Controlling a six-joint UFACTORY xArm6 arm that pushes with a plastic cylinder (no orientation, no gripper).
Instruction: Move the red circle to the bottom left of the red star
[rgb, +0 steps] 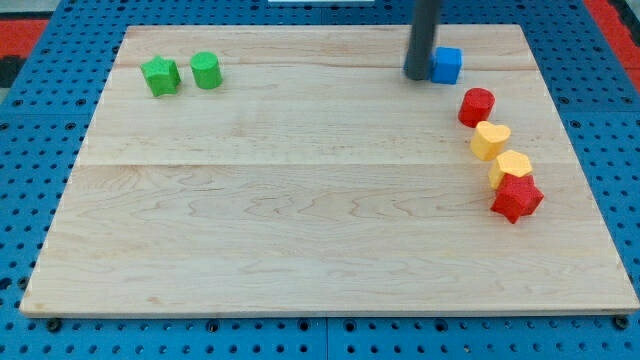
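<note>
Two red blocks bracket a curving line at the view's right: the red circle (477, 106) at its upper end, then a yellow heart (490, 140), a yellow hexagon (512, 166) and the red star (517, 198). My tip (417, 75), which has no jaws, rests on the wooden surface (300, 200) touching the blue cube (446, 65), up-left of the circle, apparently poised to sweep it down past the yellows.

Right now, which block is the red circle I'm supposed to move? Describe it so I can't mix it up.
Look along the wooden board's right edge, where four blocks run in a curved chain. The red circle is the chain's top block, just below-right of the blue block beside my tip. The other red piece, the red star, is pointed and ends the chain at the bottom.
</note>
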